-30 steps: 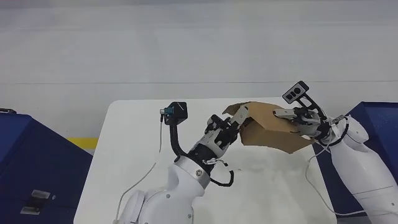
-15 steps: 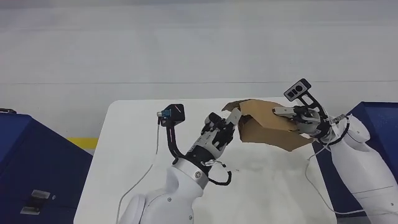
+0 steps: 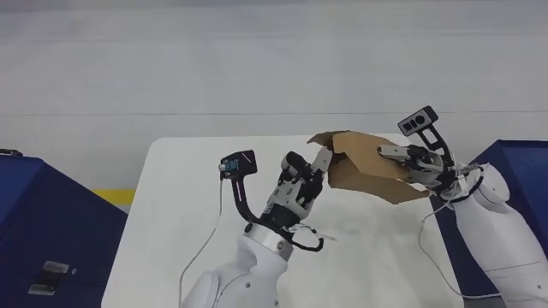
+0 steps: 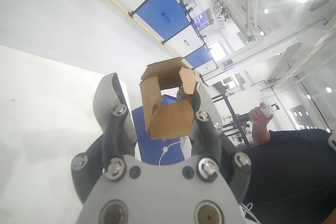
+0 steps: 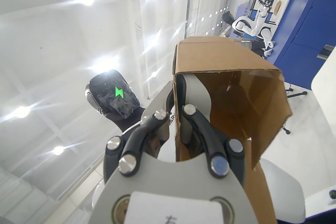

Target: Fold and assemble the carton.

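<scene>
The brown carton [image 3: 377, 173] is held off the white table, partly opened into a tube with loose flaps at its ends. My right gripper [image 3: 399, 155] is shut on one side wall. In the right wrist view one finger sits inside the carton [image 5: 223, 57] and the other outside, with the gripper [image 5: 174, 101] clamped on the wall's edge. My left gripper [image 3: 323, 162] is at the carton's other end. In the left wrist view this gripper [image 4: 157, 93] is open, and the carton [image 4: 168, 117] lies between and beyond the fingers, one finger [image 4: 200, 99] against a flap.
The white table [image 3: 188, 188] has bare surface to the left and in front of the arms. A white cable [image 3: 201, 244] trails over it. Blue bins stand beside the table on the left [image 3: 51, 222] and on the right [image 3: 522, 162].
The carton has risen slightly and tilted, carried by the right gripper. The left arm has shifted, with its gripper staying at the carton's end.
</scene>
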You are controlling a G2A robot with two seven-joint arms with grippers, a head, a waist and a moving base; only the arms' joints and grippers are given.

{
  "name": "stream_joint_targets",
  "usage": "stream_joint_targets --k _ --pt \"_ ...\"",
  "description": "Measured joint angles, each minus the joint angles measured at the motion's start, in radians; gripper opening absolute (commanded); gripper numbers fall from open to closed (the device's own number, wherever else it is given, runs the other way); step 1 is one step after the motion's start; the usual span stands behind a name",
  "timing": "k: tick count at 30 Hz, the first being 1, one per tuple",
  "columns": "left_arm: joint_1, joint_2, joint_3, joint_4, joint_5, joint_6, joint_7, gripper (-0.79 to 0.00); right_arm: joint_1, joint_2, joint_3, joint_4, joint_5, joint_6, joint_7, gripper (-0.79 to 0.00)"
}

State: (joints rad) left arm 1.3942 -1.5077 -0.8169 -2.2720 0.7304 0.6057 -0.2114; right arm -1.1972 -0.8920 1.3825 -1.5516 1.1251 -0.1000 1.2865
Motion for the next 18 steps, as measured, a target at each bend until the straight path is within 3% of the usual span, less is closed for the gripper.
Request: stream_joint_targets --k 8,18 --pt "-0.039 -0.008 0.039 0.041 -0.001 0.011 0.057 -0.397 -0.019 -0.007 -0.001 -0.023 -0.043 -0.003 -0.005 -0.785" --pt "-0.068 -0.011 0.064 0.062 -0.007 0.061 0.052 -0.428 -0.024 -0.013 0.015 -0.023 -0.054 0.009 0.006 -0.785"
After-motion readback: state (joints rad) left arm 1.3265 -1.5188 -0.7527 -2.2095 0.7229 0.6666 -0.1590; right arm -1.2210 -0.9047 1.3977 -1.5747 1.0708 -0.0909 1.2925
